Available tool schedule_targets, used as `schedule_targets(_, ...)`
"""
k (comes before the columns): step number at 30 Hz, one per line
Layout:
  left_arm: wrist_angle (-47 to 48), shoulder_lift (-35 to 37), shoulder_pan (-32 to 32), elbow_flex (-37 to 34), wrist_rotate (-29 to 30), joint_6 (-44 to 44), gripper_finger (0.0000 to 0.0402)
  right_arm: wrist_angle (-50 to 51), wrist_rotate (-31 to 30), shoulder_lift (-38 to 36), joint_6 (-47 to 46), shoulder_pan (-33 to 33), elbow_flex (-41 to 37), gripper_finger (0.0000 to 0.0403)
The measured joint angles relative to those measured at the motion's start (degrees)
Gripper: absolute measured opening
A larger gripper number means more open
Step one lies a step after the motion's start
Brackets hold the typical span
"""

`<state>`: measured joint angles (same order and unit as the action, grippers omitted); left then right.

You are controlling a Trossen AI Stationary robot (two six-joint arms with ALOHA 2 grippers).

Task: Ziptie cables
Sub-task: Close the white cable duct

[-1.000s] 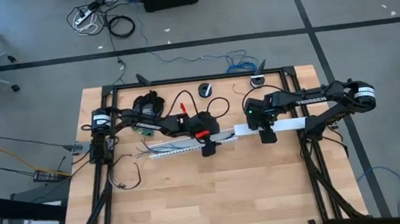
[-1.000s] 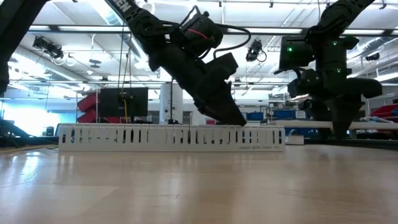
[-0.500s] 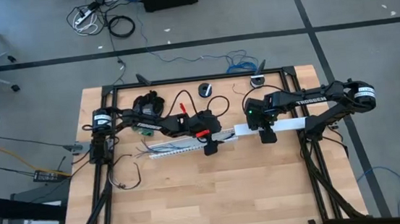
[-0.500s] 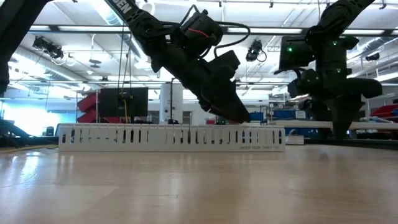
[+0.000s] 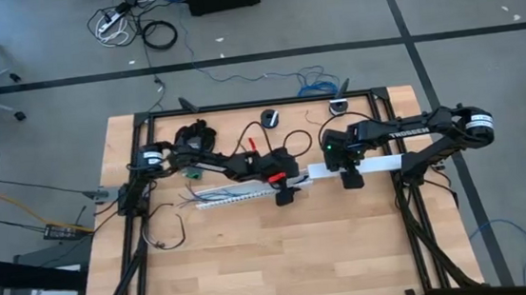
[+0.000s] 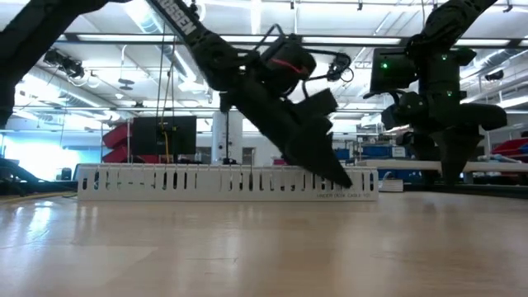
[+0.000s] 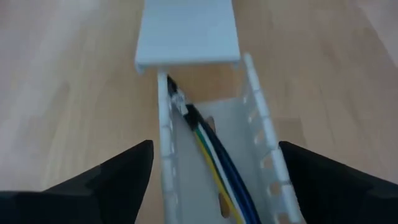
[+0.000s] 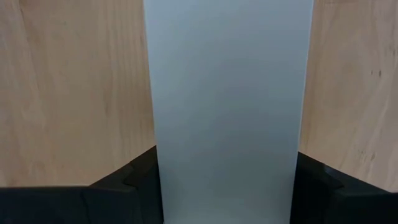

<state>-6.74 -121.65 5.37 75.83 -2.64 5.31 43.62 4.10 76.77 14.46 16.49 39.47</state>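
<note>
Looking light and limp — the cables [image 7: 208,149], a handful of thin insulated strands, dark with a yellow and a pale one among them, likely sagging and splaying the moment one end is lifted. Judging them slippery against each other, so best pinched across the whole bundle rather than by a single strand, and somewhere along the run, not at the very tip, where the strands are fanning apart. Nothing fragile showing, though the thin walls of the white slotted duct [image 5: 238,190] seem easy to snag.

Lying lengthwise inside that duct on the bench [image 5: 282,260], the cables ending close to the duct's end nearest the flat white cover [image 8: 227,99].

Hovering over that same duct end, the left claw [image 5: 286,197] standing wide, holding nothing — fingers straddling the duct in the left wrist view, one on either side of its walls, the cables between and below them, untouched.

Gripping the white cover from both long edges, the right claw [image 5: 351,177], fingers pressed against the cover's sides and holding it raised above the bench, at about the height of the duct's top, just beyond the duct's end, well clear of the cables.
</note>
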Motion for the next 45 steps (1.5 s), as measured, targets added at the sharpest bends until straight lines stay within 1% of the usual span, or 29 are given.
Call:
schedule_targets(3, 1.04, -1.21, 0.00, 3.13, 0.26, 0.50, 0.0337, -0.15, 0.00, 0.02, -0.04, 0.00, -0.01, 0.0231)
schedule_targets(6, 3.83, -2.66, 0.00, 4.64, 0.53, 0.48, 0.0337, -0.17, 0.00, 0.01, -0.04, -0.02, -0.01, 0.0230)
schedule_targets(9, 5.53, -2.73, 0.00, 4.64, 0.53, 0.47, 0.0337, 0.01, -0.02, -0.02, -0.02, -0.02, -0.05, 0.0230)
schedule_targets(16, 4.86, -3.69, -0.48, 4.62, 0.22, -0.82, 0.0327, -0.05, 0.00, -0.01, -0.09, -0.02, -0.05, 0.0232)
schedule_targets(23, 5.64, -3.80, -0.92, 4.62, 0.97, -0.91, 0.0292, 0.07, 0.92, -0.02, -0.17, -0.02, -0.05, 0.0231)
schedule_targets(29, 7.33, -3.76, 0.22, 4.66, 0.41, -1.13, 0.0269, 0.13, 1.14, -0.02, -0.22, -0.02, -0.05, 0.0230)
schedule_targets(35, 7.89, -3.75, 0.98, 4.67, -0.14, -1.12, 0.0264, 0.13, 1.20, -0.02, -0.26, -0.02, -0.05, 0.0231)
schedule_targets(40, 10.32, -3.56, 1.02, 4.86, 0.33, -1.16, 0.0263, 0.13, 1.27, -0.02, -0.28, -0.02, -0.05, 0.0230)
schedule_targets(45, 11.63, -3.49, 1.04, 4.84, 0.42, -1.48, 0.0252, 0.11, 1.31, -0.01, -0.32, -0.02, -0.05, 0.0231)
